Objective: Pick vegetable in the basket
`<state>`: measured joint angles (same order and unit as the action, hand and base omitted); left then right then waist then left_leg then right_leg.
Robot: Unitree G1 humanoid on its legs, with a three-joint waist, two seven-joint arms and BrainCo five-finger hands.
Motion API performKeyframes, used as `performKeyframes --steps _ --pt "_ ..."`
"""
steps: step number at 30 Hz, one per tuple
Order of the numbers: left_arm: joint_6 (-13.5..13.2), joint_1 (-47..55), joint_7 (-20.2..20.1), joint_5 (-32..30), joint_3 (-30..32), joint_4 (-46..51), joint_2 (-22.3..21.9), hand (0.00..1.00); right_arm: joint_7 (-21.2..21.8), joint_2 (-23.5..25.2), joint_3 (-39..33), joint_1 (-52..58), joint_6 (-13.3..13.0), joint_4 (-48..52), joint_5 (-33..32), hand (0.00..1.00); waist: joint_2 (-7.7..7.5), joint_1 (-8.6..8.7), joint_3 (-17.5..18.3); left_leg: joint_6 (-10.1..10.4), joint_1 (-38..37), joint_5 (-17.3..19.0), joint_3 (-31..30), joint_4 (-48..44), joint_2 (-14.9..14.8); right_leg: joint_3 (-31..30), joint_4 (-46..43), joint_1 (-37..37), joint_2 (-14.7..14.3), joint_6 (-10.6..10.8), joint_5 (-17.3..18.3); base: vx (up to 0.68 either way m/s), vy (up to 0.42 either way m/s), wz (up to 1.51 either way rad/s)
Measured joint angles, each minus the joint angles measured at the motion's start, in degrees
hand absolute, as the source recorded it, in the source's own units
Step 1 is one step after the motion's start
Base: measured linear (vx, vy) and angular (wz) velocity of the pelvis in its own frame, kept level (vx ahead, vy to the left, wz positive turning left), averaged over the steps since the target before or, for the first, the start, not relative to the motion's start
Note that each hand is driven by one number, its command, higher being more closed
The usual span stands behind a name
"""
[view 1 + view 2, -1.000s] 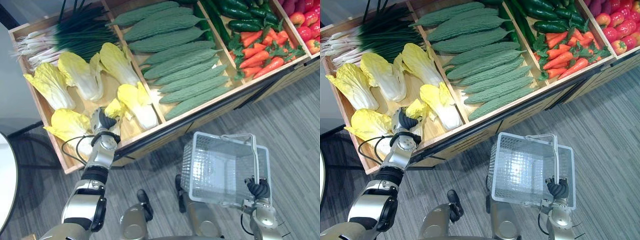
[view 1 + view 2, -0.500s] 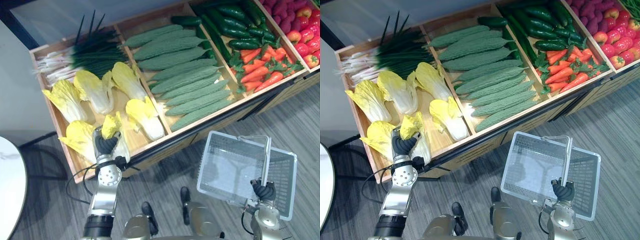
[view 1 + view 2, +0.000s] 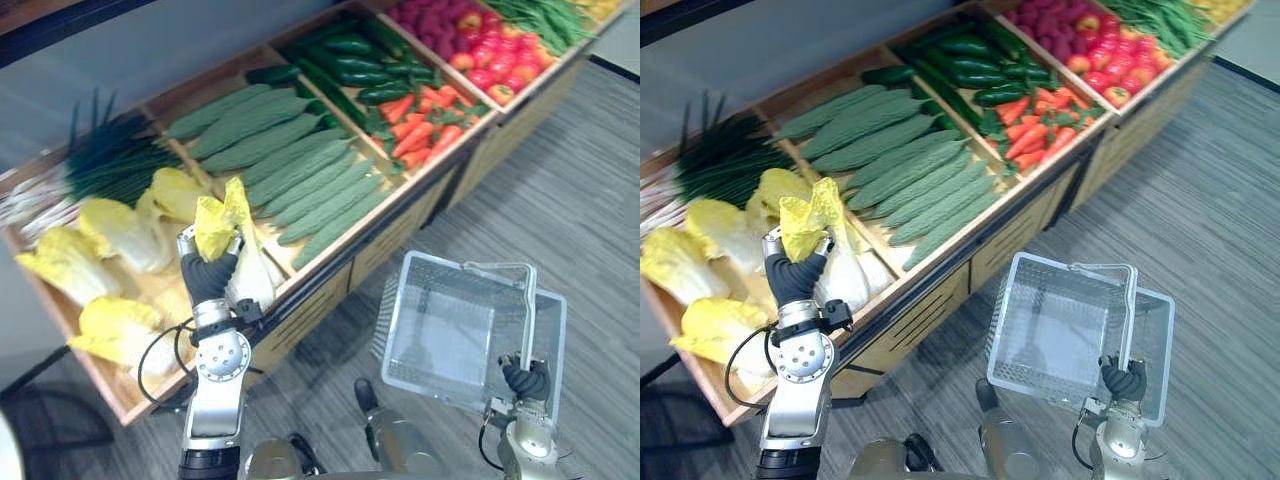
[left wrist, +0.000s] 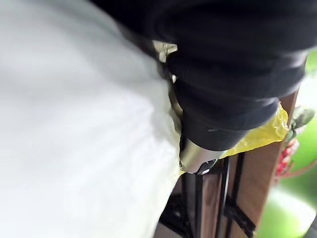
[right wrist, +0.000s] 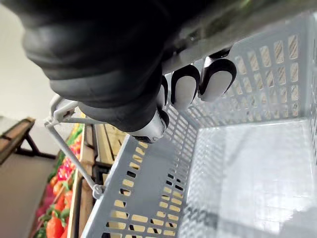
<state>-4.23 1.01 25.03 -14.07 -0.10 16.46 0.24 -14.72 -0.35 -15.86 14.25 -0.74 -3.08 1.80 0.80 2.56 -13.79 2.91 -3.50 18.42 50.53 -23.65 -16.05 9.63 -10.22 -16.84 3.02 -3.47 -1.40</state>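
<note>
A napa cabbage (image 3: 222, 213) with yellow leaves and a white stem is held upright in my left hand (image 3: 207, 276), lifted over the front left part of the wooden display crate (image 3: 330, 268). In the left wrist view its white stem (image 4: 74, 129) lies against the hand's dark cover, and a yellow leaf (image 4: 262, 136) pokes out past it. My right hand (image 3: 525, 380) is shut on the handle of a grey plastic basket (image 3: 470, 325), which hangs empty over the floor at the lower right. The right wrist view shows the fingers (image 5: 185, 84) curled round the handle above the basket's slotted wall (image 5: 148, 198).
Other cabbages (image 3: 110, 235) lie in the same compartment, with green onions (image 3: 110, 160) behind them. Bitter gourds (image 3: 300, 170), cucumbers (image 3: 350, 60), carrots (image 3: 420, 130) and red fruit (image 3: 470, 50) fill the compartments to the right. Grey carpet (image 3: 580, 180) runs in front of the crates.
The camera has shifted. My left hand has raised the cabbage off the crate bed, and it now stands higher above the other cabbages. The right hand keeps hold of the basket handle.
</note>
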Motion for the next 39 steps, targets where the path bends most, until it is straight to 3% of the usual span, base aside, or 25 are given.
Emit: performKeyframes --steps 1,2,3,5,8,10,11,12,13,14,16,17,18,19,21,27,36,39 --pt "-0.08 -0.07 0.00 0.00 0.15 -0.59 -0.01 1.00 0.00 -0.02 0.04 -0.93 0.00 -0.86 -0.01 1.00 -0.05 -0.08 0.02 0.00 -0.60 -0.01 1.30 0.49 -0.16 5.54 -0.01 0.19 1.93 -0.23 0.04 0.05 -0.038 -1.24" --pt "-0.09 -0.07 0.02 0.02 0.68 -1.99 0.09 1.00 0.00 -0.07 0.23 -2.61 0.01 -2.49 0.00 1.00 -0.11 -0.09 0.05 0.24 -1.81 -0.12 4.31 0.78 -0.59 14.83 -0.88 0.63 4.92 -0.42 0.14 0.07 -0.081 -0.95" --pt "-0.08 -0.07 -0.01 0.01 0.86 -2.75 0.14 1.00 0.03 -0.08 0.36 -3.21 0.01 -3.11 0.06 1.00 -0.28 -0.17 0.09 0.31 -2.36 -0.10 5.47 0.58 -0.66 17.38 -1.28 0.73 5.73 -0.46 0.13 0.11 -0.139 -1.14" --pt "-0.07 -0.09 -0.83 0.01 0.35 -6.13 -0.01 1.00 0.82 -0.25 1.15 -3.77 0.02 -4.05 0.61 1.00 -0.60 -0.02 0.20 0.35 -4.39 -0.07 6.18 -1.46 -1.09 13.85 -1.49 0.90 3.94 -0.61 -3.28 0.10 -0.163 -1.09" --pt "-0.10 -0.24 -3.06 0.60 -2.38 -11.21 -0.01 1.00 2.29 -1.71 3.29 -3.67 0.04 -4.51 0.52 1.00 0.26 0.52 0.63 -0.30 -6.63 -0.41 4.29 -9.95 -7.30 8.82 -0.54 2.75 -1.67 -1.08 -2.02 0.15 -0.179 -1.23" --pt "-0.11 -1.52 -4.16 1.22 -5.27 -15.60 1.18 1.00 2.63 -2.96 4.26 -3.62 0.04 -4.16 0.21 1.00 0.21 1.02 0.76 -8.45 -2.95 -4.51 -4.64 -20.51 -12.08 5.85 0.88 4.90 -5.43 -1.86 -1.63 0.15 -0.156 -0.99" --pt "-0.10 -1.71 -4.93 1.95 -6.38 -17.50 1.04 1.00 2.65 -3.72 5.42 -3.59 0.06 -2.98 -0.51 1.00 0.47 1.39 0.91 -10.90 0.81 -5.65 -14.07 -25.30 -11.41 3.24 1.66 6.13 -7.23 -2.46 -1.32 0.13 -0.087 -0.87" --pt "-0.09 -1.90 -5.04 2.28 -6.85 -18.47 0.92 1.00 2.58 -3.79 5.98 -3.61 0.07 -2.19 -0.81 1.00 0.53 1.38 0.91 -9.40 2.54 -4.18 -20.14 -25.61 -8.70 1.56 1.99 6.67 -7.88 -2.87 -1.41 0.23 0.005 -1.09" --pt "-0.02 -2.47 -5.09 2.43 -7.37 -20.41 0.77 1.00 2.64 -4.72 7.33 -3.64 0.06 -0.92 -1.40 1.00 0.43 1.14 0.87 -6.52 5.31 -1.09 -30.58 -23.45 -2.15 -1.28 2.91 7.87 -8.49 -3.23 -1.60 0.22 0.086 -1.31" --pt "0.11 -2.61 -5.09 2.52 -7.89 -21.84 0.89 1.00 3.37 -4.95 8.70 -3.71 0.05 0.34 -2.03 1.00 0.40 0.52 0.92 -5.38 7.03 1.16 -38.14 -19.74 3.88 -4.22 3.85 9.46 -8.94 -3.78 -1.93 0.18 0.090 -1.31" --pt "0.16 -3.16 -5.11 2.64 -9.28 -22.62 1.38 1.00 3.85 -5.41 10.35 -3.69 0.04 1.77 -2.98 1.00 0.40 -0.29 0.96 -4.28 10.14 1.53 -44.44 -13.35 9.47 -7.17 4.75 11.10 -9.03 -3.82 -2.02 0.10 0.086 -1.02" --pt "0.16 -3.61 -5.13 2.65 -9.52 -22.97 1.38 1.00 3.90 -5.49 10.99 -3.74 -0.02 1.95 -3.32 1.00 0.41 -0.44 0.97 -3.77 11.11 1.20 -46.02 -10.82 10.77 -7.99 4.86 11.35 -9.05 -3.72 -2.09 0.10 0.118 -0.85" --pt "0.15 -4.40 -5.13 2.66 -9.70 -23.62 1.44 1.00 3.96 -5.80 12.44 -3.81 -0.05 1.95 -3.66 1.00 0.56 -0.42 1.05 -1.40 11.79 -0.96 -48.65 -3.42 12.34 -9.68 4.91 11.89 -9.50 -3.02 -2.17 0.07 0.105 -0.89" --pt "0.16 -4.70 -5.09 2.70 -10.31 -24.02 1.51 1.00 4.76 -5.65 13.77 -3.60 -0.04 1.91 -4.71 1.00 0.85 -0.57 1.34 -1.82 10.99 -6.13 -48.58 -0.83 12.07 -12.05 5.00 12.74 -10.65 -1.69 -1.98 0.11 0.109 -0.90" --pt "0.16 -5.39 -5.66 2.70 -11.13 -24.41 2.23 1.00 5.81 -5.29 16.49 -1.91 -0.01 3.56 -6.82 1.00 -0.23 -0.29 2.89 -2.20 9.28 -6.20 -45.80 1.85 11.98 -14.84 6.42 13.30 -10.46 -0.62 -2.77 0.18 0.107 -0.71" --pt "0.14 -11.32 -6.69 0.77 -15.93 -29.04 2.22 1.00 9.59 -5.81 21.17 -0.96 -0.02 4.91 -10.87 1.00 -1.23 0.35 3.77 -4.51 4.90 -8.76 -38.98 11.83 14.13 -21.99 9.38 12.59 -8.76 1.59 -4.37 0.12 0.138 -0.55" --pt "0.91 -12.50 -7.55 -5.38 -18.30 -34.48 3.43 1.00 11.32 -6.44 27.65 -2.90 0.03 4.83 -13.07 1.00 -1.98 0.02 4.22 -6.39 2.92 -10.79 -38.29 16.70 16.53 -23.62 10.78 12.52 -6.99 2.95 -4.69 0.01 0.114 -0.06" --pt "1.33 -12.74 -7.62 -7.04 -19.04 -38.02 3.47 1.00 12.40 -6.66 30.36 -3.94 0.03 4.82 -15.30 1.00 -2.90 -0.07 4.78 -7.08 2.88 -11.67 -38.68 18.02 17.46 -23.54 11.80 12.53 -6.04 3.78 -5.26 -0.06 0.103 0.06"
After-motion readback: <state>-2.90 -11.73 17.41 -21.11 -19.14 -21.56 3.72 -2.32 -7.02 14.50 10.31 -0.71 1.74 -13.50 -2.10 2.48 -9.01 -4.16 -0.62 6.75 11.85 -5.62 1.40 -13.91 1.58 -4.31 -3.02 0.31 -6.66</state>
